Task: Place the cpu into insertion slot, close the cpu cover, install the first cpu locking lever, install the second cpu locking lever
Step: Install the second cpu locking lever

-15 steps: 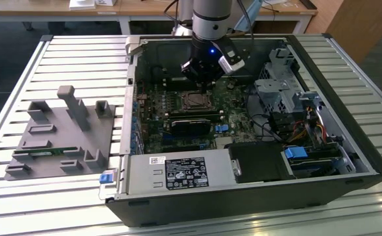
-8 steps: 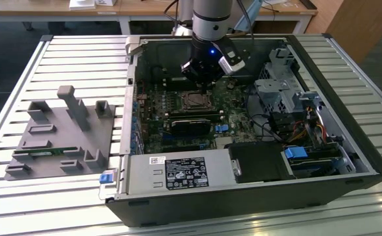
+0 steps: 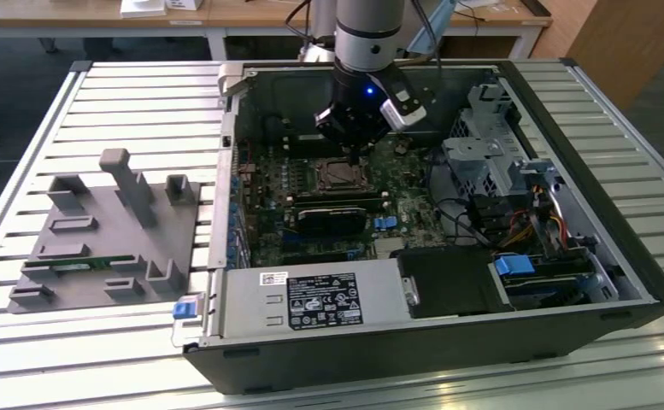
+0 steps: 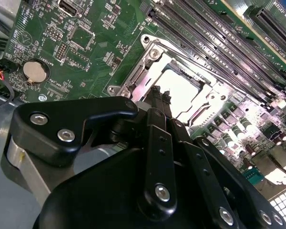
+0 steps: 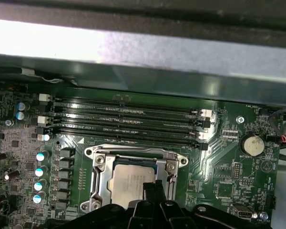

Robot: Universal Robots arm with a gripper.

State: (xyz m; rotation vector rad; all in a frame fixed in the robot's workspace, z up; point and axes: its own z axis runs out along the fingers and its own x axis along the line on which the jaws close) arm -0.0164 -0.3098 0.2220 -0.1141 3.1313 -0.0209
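In both wrist views the black two-fingered gripper (image 4: pixel 159 95) hangs just above the socket, its slim fingers (image 5: pixel 152 191) pressed together with nothing between them — their tips hide one edge of the small square silver-grey cpu (image 5: pixel 131 183). That chip lies seated in the silvery-rimmed insertion slot (image 4: pixel 150 52), under the thin silvery metal cpu cover (image 5: pixel 100 179), closed down around it. Beyond run long black memory slots (image 5: pixel 128 119). The exterior view shows the open black computer case (image 3: pixel 605 213) on a slatted table — the chip there is hard to make out.
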